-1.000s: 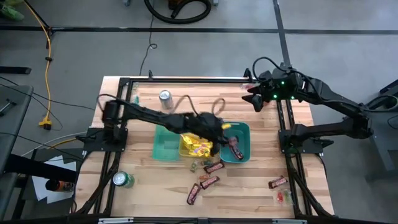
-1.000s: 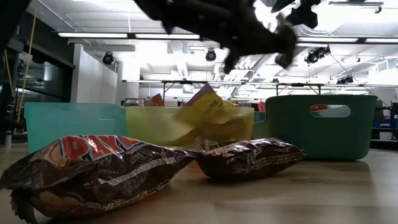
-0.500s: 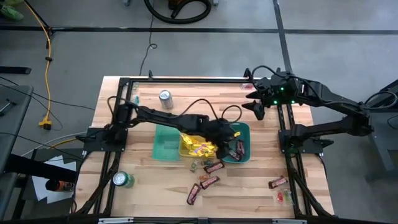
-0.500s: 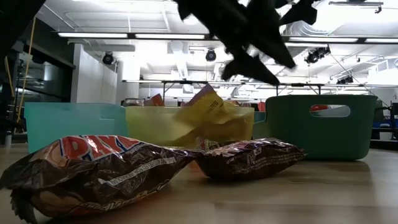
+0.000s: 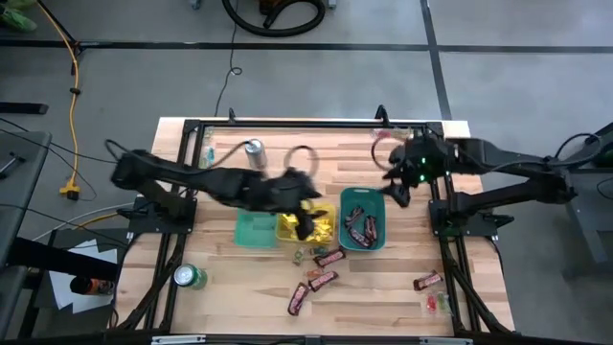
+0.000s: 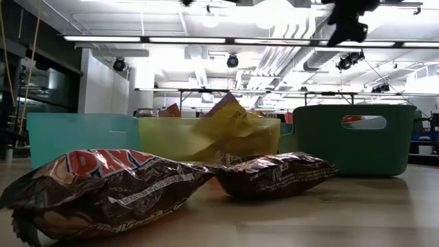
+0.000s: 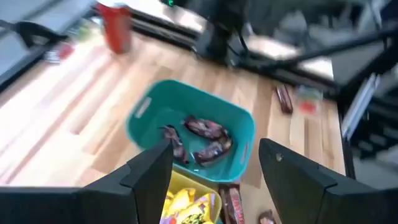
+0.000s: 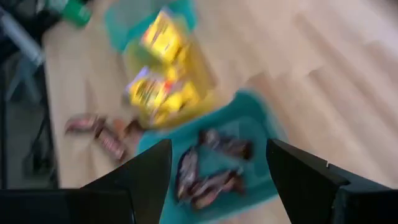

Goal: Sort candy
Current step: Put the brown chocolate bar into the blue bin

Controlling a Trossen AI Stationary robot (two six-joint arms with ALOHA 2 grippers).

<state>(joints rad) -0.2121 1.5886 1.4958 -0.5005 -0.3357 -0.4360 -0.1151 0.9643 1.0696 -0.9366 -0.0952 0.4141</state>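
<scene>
Jaws of both grippers were seen partly open, empty. Left gripper (image 5: 305,228) hovered over yellow bin (image 5: 329,227); packets (image 5: 318,226) could be snagged if lowered carelessly.

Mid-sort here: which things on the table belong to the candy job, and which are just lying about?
Job:
- brown bars
- yellow packets
- small pieces
- left gripper, open
- right gripper, open

Lying about:
- silver can
- green can
- red can
</scene>
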